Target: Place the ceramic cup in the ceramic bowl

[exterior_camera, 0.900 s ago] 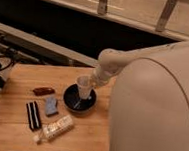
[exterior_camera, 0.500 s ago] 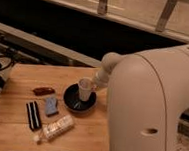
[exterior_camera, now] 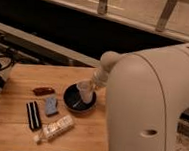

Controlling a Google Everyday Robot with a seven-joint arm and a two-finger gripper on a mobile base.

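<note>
A dark ceramic bowl (exterior_camera: 74,99) sits on the wooden table (exterior_camera: 12,127), right of centre. A pale ceramic cup (exterior_camera: 85,90) leans tilted inside the bowl, toward its right side. My gripper (exterior_camera: 93,83) is at the cup's upper right edge, at the end of the white arm (exterior_camera: 111,64). The large white arm housing is to the right of it.
Left of the bowl lie a reddish-brown packet (exterior_camera: 43,90), a blue packet (exterior_camera: 51,106), a black bar (exterior_camera: 32,115) and a clear bottle with a white label. A dark counter and railing run behind the table. The arm's body (exterior_camera: 150,110) covers the table's right side.
The arm's housing fills about as much of the view as before. The cup has stayed in the bowl at about the same spot.
</note>
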